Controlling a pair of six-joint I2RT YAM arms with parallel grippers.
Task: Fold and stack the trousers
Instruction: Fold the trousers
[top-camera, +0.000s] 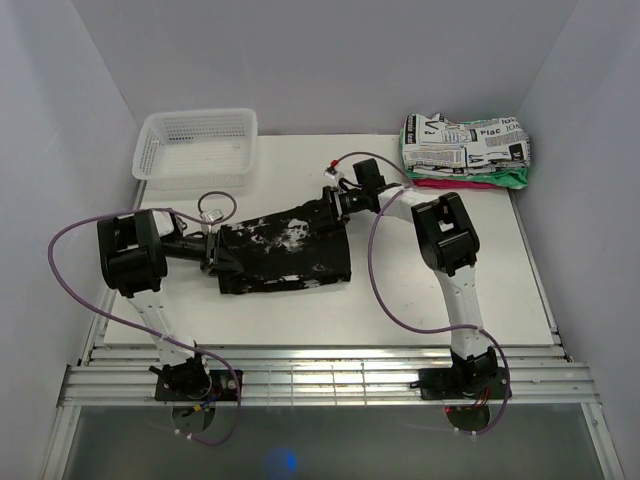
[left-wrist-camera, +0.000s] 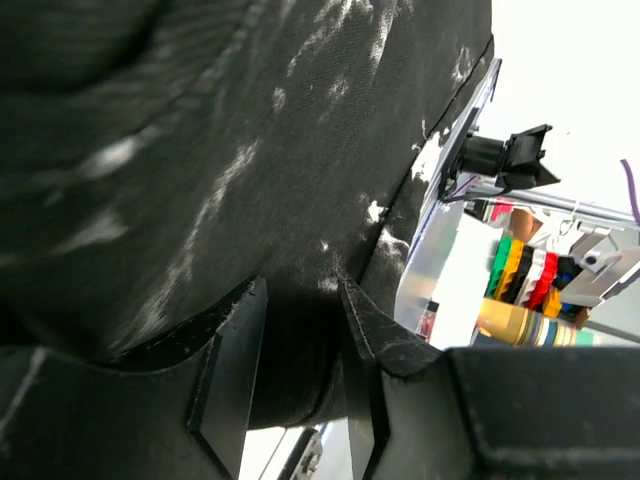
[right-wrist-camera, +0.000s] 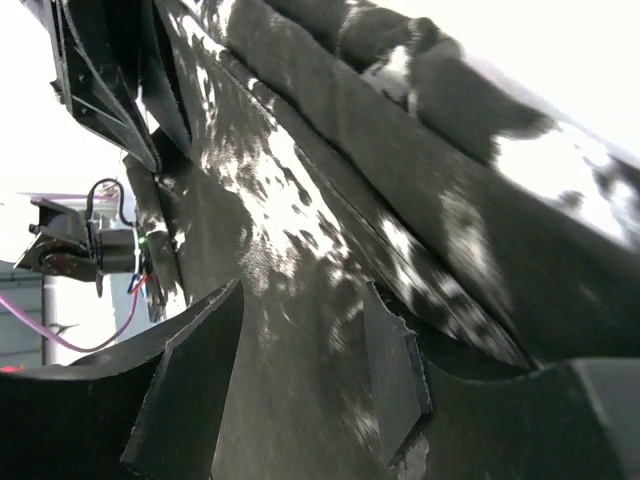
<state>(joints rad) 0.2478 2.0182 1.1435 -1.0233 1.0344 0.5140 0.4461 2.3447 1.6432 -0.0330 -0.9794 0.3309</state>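
The trousers (top-camera: 285, 250), black with white splotches, lie bunched in a rough rectangle at the table's middle. My left gripper (top-camera: 215, 257) is at their left edge. In the left wrist view the left gripper (left-wrist-camera: 300, 340) is part open over a thick fold of the trousers (left-wrist-camera: 250, 150), with black fabric filling the gap. My right gripper (top-camera: 332, 203) is at their far right corner, which looks slightly raised. In the right wrist view the right gripper (right-wrist-camera: 300, 370) is part open at the trousers (right-wrist-camera: 330, 200), and the cloth runs stretched away from it.
A white mesh basket (top-camera: 195, 150) stands at the back left. A stack of folded garments (top-camera: 465, 145), newspaper-print on top of red and green cloths, sits at the back right. The white table (top-camera: 400, 290) ends at a metal rail in front.
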